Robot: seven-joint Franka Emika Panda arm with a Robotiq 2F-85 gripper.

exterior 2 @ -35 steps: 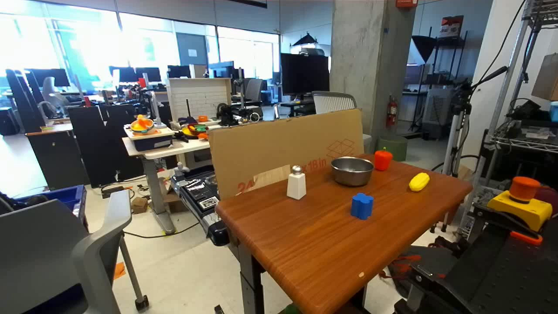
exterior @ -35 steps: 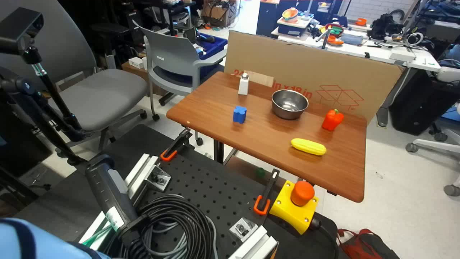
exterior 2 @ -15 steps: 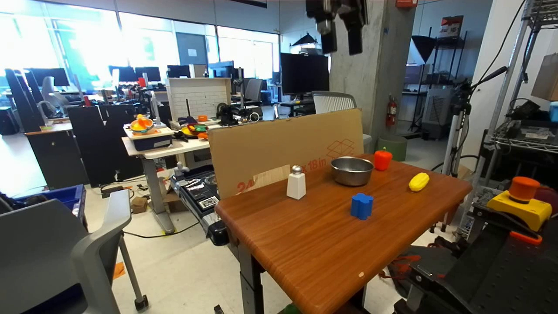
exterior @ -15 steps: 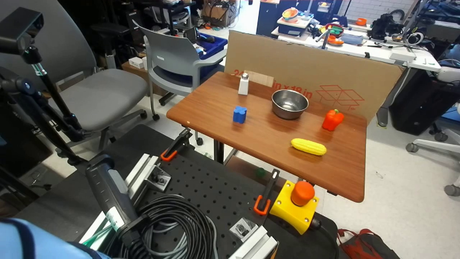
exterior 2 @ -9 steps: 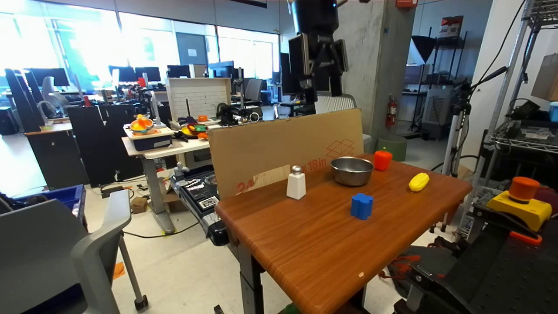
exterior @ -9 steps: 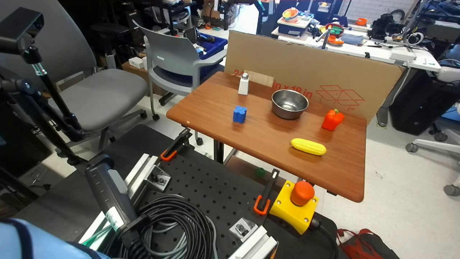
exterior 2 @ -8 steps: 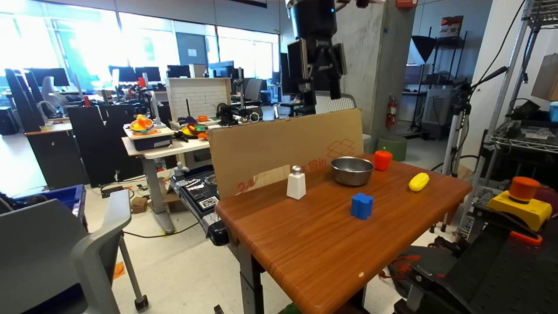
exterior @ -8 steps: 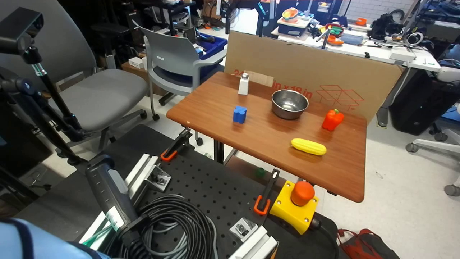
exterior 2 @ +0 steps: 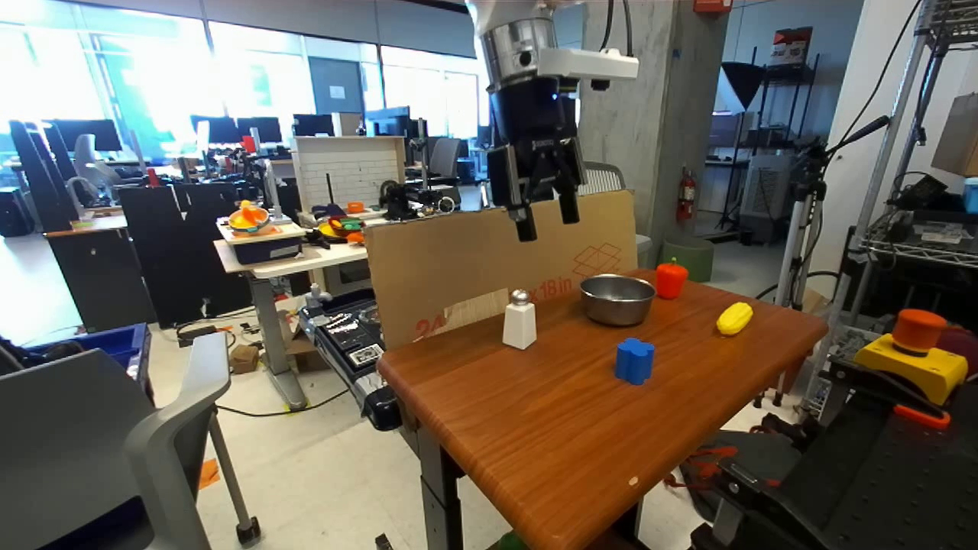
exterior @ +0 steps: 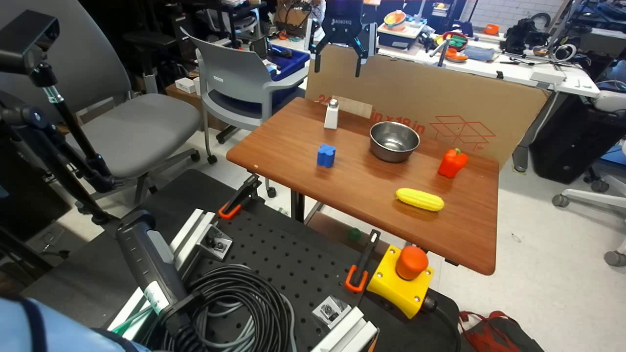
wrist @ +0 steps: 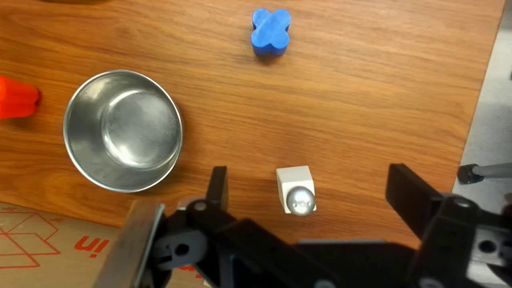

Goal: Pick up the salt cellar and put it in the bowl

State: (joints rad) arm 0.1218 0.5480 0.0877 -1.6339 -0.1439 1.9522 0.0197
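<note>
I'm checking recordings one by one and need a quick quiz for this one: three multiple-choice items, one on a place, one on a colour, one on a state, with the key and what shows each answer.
1. Where is the salt cellar relative to the bowl?
A) Inside it
B) On the table, outside it
C) Underneath it

2. What colour is the four-lobed block?
A) Green
B) Yellow
C) Blue

3. How is the gripper?
A) Open, holding nothing
B) Shut on the salt cellar
C) Shut, holding nothing

1 B: the wrist view shows the two apart, with the table's wood between them.
2 C: it looks blue in all three views.
3 A: both exterior views show the jaws wide apart with nothing between them.
</note>
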